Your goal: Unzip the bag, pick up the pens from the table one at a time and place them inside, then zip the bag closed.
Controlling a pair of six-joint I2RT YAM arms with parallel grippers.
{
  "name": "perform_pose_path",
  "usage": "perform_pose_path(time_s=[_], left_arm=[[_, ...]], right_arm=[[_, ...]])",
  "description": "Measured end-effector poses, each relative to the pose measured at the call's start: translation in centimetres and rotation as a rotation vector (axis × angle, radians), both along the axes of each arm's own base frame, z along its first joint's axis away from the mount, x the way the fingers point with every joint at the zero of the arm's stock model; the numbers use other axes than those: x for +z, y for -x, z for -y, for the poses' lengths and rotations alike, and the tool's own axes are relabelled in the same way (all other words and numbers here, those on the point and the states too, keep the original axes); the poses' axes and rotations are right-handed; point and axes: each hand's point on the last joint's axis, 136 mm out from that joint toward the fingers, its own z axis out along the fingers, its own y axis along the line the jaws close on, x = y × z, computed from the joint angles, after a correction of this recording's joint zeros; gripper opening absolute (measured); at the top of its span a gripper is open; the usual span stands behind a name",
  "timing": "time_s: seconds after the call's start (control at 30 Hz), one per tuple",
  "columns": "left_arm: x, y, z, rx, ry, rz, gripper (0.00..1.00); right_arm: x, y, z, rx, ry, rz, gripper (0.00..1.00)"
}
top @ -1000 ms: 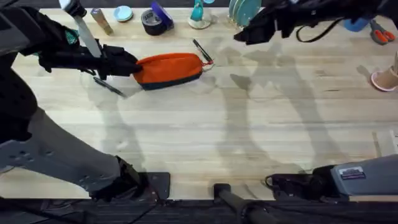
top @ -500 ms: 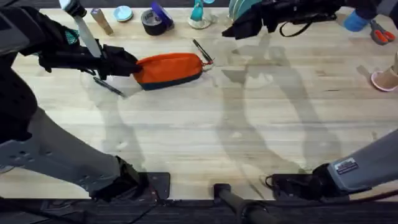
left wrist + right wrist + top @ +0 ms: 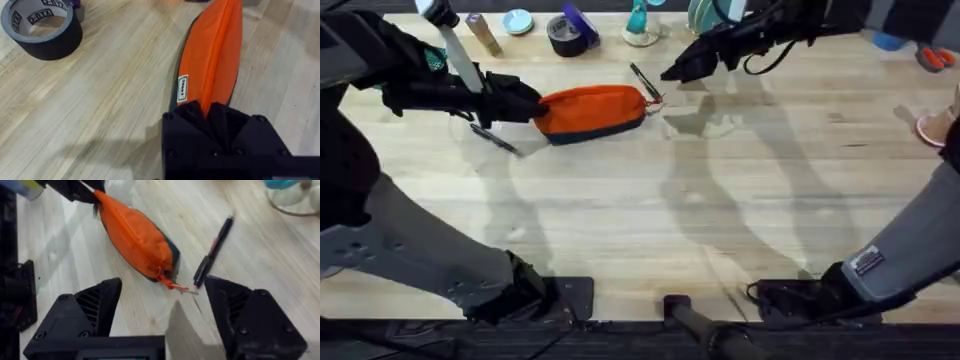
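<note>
One right arm [image 3: 678, 72], now nearer bag [image 3: 592, 110].

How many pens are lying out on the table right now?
2. One pen lies by the zipper-pull end of the orange bag; the other pen lies near the bag's opposite end, beside the left hand. Others may be hidden.

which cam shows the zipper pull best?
Right wrist: the zipper pull sticks out from the bag end, clear of both fingers. Overhead shows it small at the bag's right end. Left wrist shows the opposite, clamped end.
</note>
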Motion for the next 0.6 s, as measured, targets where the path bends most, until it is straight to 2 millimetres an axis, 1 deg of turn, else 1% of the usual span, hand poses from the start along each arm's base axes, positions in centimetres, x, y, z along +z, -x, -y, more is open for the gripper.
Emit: perform_pose_path(time_s=[0.17, 0.3, 0.43, 0.6], left_arm=[[0.0, 0.0, 0.0, 0.000, 0.000, 0.000, 0.042], [0.0, 0.0, 0.0, 0.000, 0.000, 0.000, 0.042], [0.0, 0.0, 0.0, 0.000, 0.000, 0.000, 0.042], [0.0, 0.0, 0.0, 0.000, 0.000, 0.000, 0.042]], right_arm=[[-0.5, 0.6, -1.2, 0.054, 0.008, 0.028, 0.994], [-1.4, 1.0, -1.9, 0.094, 0.016, 0.044, 0.995], [-2.4, 1.1, -2.2, 0.117, 0.023, 0.044, 0.995], [-2.6, 1.2, -2.4, 0.138, 0.025, 0.066, 0.995]])
